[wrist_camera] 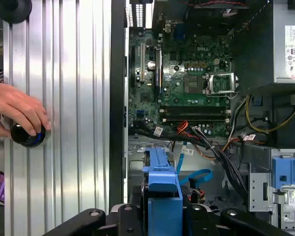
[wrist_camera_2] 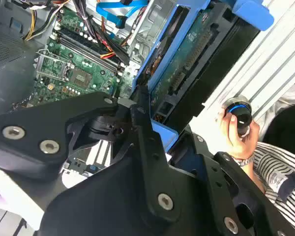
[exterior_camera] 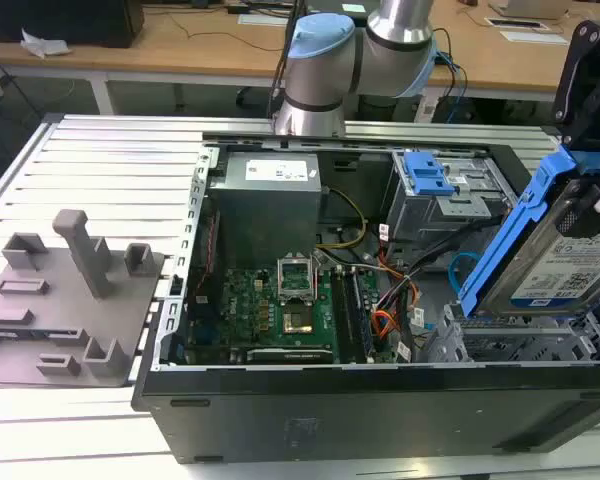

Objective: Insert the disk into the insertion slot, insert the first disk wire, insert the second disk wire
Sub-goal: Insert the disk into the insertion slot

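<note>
One gripper [exterior_camera: 592, 195]: its fingers are clamped on the disk, which is pinched by its blue carrier frame; nothing else is touched by it.
Disk [exterior_camera: 550, 265]: it is held tilted, with the labelled face turned to the exterior view. The high end is raised toward the exterior view's right and the low end is dipped toward the inside of the case [exterior_camera: 380, 410].
Insertion slot [exterior_camera: 525, 345]: it lies directly below the disk, in the near corner of the case on the exterior view's right. The disk's low edge is brought close to the slot's top rim, but whether contact is made cannot be told. The disk is not yet seated.
Second disk wire [exterior_camera: 467, 270]: it is curled in a loop just beside the disk's low end, between the taller cage [exterior_camera: 450, 195] and the slot. Its plug cannot be made out.
Edges: the taller cage with its blue latch is placed behind the disk. The orange cables [exterior_camera: 385, 320] are bunched beside the slot, on the motherboard [exterior_camera: 280, 310] side, and the case's front wall is set just before the slot.
Open room: free space is left above the slot and over the motherboard.
Person's hand [wrist_camera: 17, 110]: it is laid on a black knob [wrist_camera: 27, 136] on the ribbed table [wrist_camera: 73, 98], outside the case wall.
</note>
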